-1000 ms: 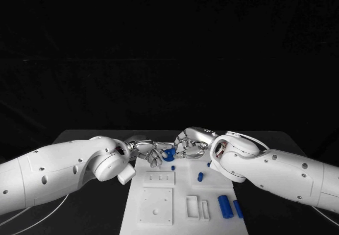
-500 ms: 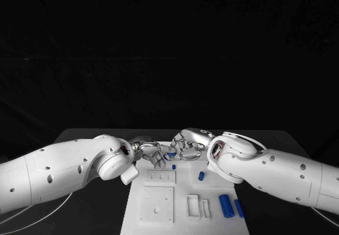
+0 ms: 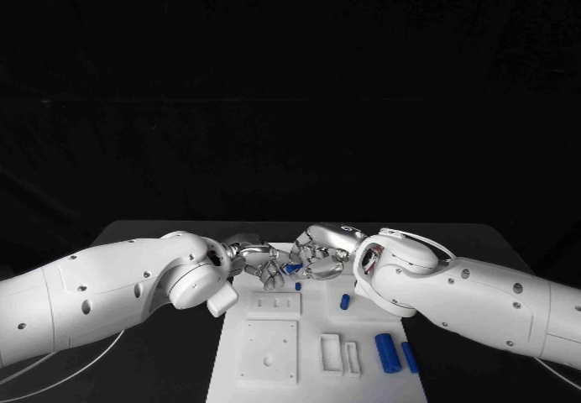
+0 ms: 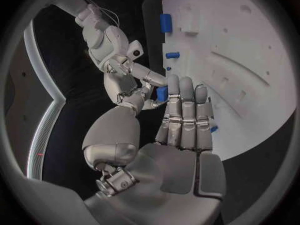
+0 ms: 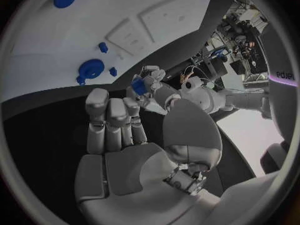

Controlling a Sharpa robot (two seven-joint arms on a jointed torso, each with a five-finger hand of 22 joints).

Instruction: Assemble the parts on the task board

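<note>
Cylinders first: two long blue plastic cylinders (image 3: 386,353) lie side by side at the near right corner of the white task board (image 3: 243,369), unplaced. Beyond them a short blue peg (image 3: 344,301) lies on the board, probably waiting its turn.

At the far end the silver left hand (image 3: 257,259) and the silver right hand (image 3: 321,256) meet fingertip to fingertip over the board, with a small blue block (image 3: 290,268) caught between them. You are likely passing or re-seating it for a better grip before insertion.

The head view only partly hides the contact. The left wrist view shows the left hand's fingers (image 4: 182,110) straight and pressed together, with the block (image 4: 161,93) at their tips, touched by the right hand. The right wrist view shows the same in mirror. I cannot tell which hand carries it.
</note>
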